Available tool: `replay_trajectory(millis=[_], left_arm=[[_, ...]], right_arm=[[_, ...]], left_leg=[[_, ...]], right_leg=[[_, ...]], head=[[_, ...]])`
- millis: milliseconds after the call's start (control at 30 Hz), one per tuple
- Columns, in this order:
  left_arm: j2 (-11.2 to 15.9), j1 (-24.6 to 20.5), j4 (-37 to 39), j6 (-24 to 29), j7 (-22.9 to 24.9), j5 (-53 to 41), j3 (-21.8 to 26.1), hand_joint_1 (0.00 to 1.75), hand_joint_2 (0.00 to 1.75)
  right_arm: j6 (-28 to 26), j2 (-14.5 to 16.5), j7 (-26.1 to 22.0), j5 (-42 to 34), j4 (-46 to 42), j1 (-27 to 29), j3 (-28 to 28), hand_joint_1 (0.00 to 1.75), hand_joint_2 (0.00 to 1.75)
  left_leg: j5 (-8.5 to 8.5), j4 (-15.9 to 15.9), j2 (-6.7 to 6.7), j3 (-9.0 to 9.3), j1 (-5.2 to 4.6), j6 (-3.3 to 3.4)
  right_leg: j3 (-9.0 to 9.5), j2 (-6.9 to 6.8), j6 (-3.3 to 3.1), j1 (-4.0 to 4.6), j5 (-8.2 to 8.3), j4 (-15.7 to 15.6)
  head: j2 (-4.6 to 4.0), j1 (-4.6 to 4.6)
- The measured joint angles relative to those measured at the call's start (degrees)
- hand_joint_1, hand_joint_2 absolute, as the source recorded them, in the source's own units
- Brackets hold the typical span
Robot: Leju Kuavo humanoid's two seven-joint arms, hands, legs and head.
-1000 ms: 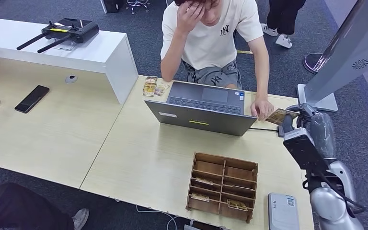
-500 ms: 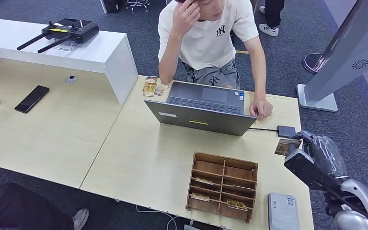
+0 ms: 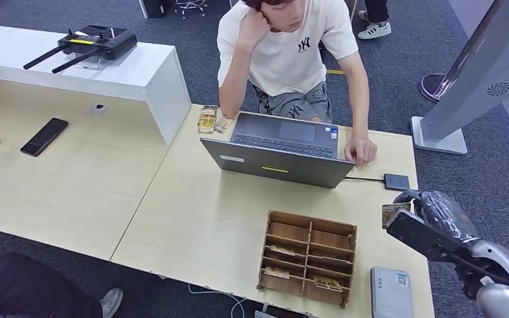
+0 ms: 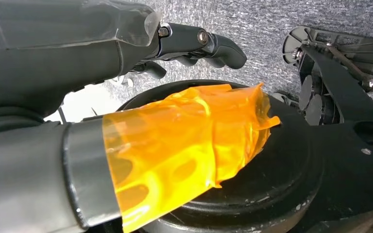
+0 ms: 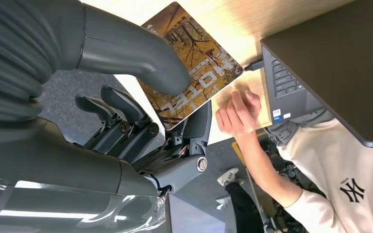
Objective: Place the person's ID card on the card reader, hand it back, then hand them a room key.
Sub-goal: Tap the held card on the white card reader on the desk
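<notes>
Card [image 5: 190, 65] printed "HOTEL" is pinched between thumb and fingers of the right hand [image 3: 419, 211], now pulled back from the person's hand [image 3: 361, 149] beside the laptop [image 3: 282, 154] toward the card reader [image 3: 391, 291]; likely the taken ID heading for a scan. Left hand [image 4: 126, 63] hangs off-table, fingers loosely curled, nothing seen in them, grip state unclear.

Light wooden table [image 3: 192, 218]. Centre: open laptop [image 3: 282, 151]. Lower right: wooden organizer [image 3: 309, 257] and card reader [image 3: 392, 291]. Left: black phone [image 3: 44, 136].

Bright, even, indoor light with soft shadows
</notes>
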Motion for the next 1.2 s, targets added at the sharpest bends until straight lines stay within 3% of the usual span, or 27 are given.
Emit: replay_trajectory(millis=[400,733,1200], left_arm=[[-0.01,0.02,0.0,0.05,0.97,1.85,1.6,0.0,0.0],[0.01,0.15,0.0,0.28,1.42,2.52,3.07,0.0,0.0],[0.38,0.28,0.0,0.49,2.06,2.34,4.37,0.0,0.0]], right_arm=[[0.8,-4.78,5.29,-9.96,1.23,-1.27,4.39,1.75,1.75],[0.54,-9.25,10.23,-17.08,-1.8,5.99,4.29,1.75,1.75],[0.8,-10.51,13.53,-21.96,-4.86,13.06,3.38,1.75,1.75]], left_leg=[[0.0,0.01,-0.04,0.0,0.0,0.0],[-0.03,0.01,-0.07,-0.01,0.0,0.04],[-0.05,0.01,-0.04,-0.01,0.0,0.07]], right_leg=[[-0.01,-0.04,0.0,0.0,0.0,-0.01],[-0.02,-0.05,0.0,0.0,-0.01,-0.02],[-0.01,-0.02,0.0,0.0,-0.01,-0.02]], head=[[0.0,0.01],[0.0,0.0],[0.0,0.0]])
